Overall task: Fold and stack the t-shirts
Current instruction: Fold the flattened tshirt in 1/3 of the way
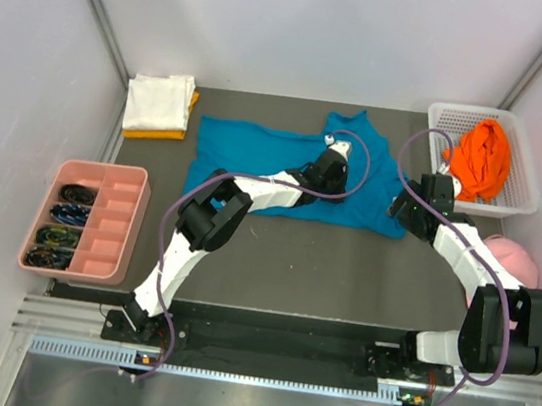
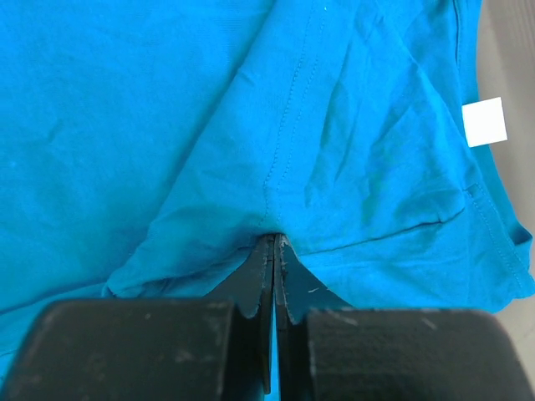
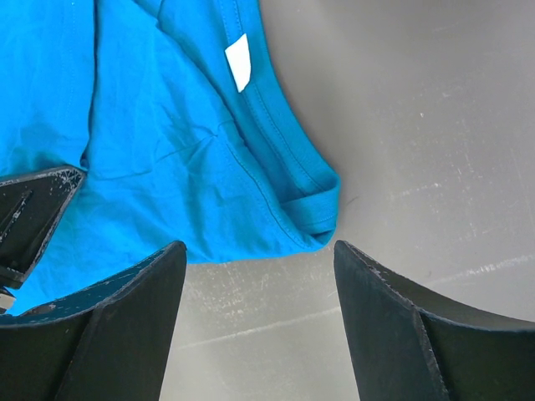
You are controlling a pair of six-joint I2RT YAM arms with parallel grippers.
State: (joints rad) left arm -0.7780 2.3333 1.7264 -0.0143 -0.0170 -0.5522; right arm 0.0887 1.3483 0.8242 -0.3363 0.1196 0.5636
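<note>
- Teal-blue t-shirt point(image 1: 257, 161) lies partly folded; left gripper point(image 2: 274, 244) is pinched closed on its cloth.
- Right gripper point(image 3: 259, 249) gapes empty at its near-right corner.
- Left of it, white t-shirt point(image 1: 159, 99) is stacked on yellow-orange t-shirt point(image 1: 159, 134); right of it, bright orange t-shirt point(image 1: 482, 160) waits in basket point(image 1: 470, 115).

Grey table point(image 1: 294, 257): teal t-shirt point(image 1: 257, 156), folded stack point(image 1: 159, 101), white basket point(image 1: 476, 112)

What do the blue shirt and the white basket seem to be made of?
The teal-blue t-shirt: soft knit cloth, probably cotton, matte; it wrinkles and shows stitched seams. The white basket: looks like rigid moulded plastic; its walls are a regular lattice.
</note>
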